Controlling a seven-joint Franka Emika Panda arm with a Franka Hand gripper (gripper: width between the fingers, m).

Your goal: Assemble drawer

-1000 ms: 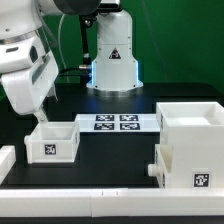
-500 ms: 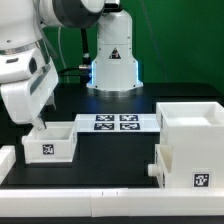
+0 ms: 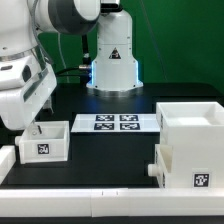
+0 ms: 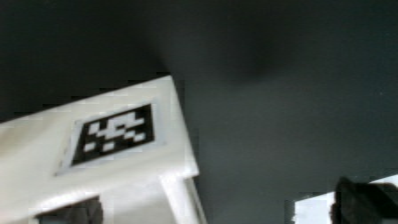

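exterior: bright, even, sharp on the desk [image 3: 110,150]
glow: bluish at the robot base [image 3: 112,72]
backdrop: green, evenly lit
shadows: faint on the black surface
wrist: dim, soft, tag [image 4: 121,134] blurred
wrist corner: dark blob, out of focus

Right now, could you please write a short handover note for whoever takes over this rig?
Gripper: down at the small tray on the exterior view's left; it is open.
Parts: large shell on the exterior view's right, second tray partly inside it, knob facing left. Marker board lies between.
Done: second tray partway into the shell.
Left: the small tray goes into the shell.
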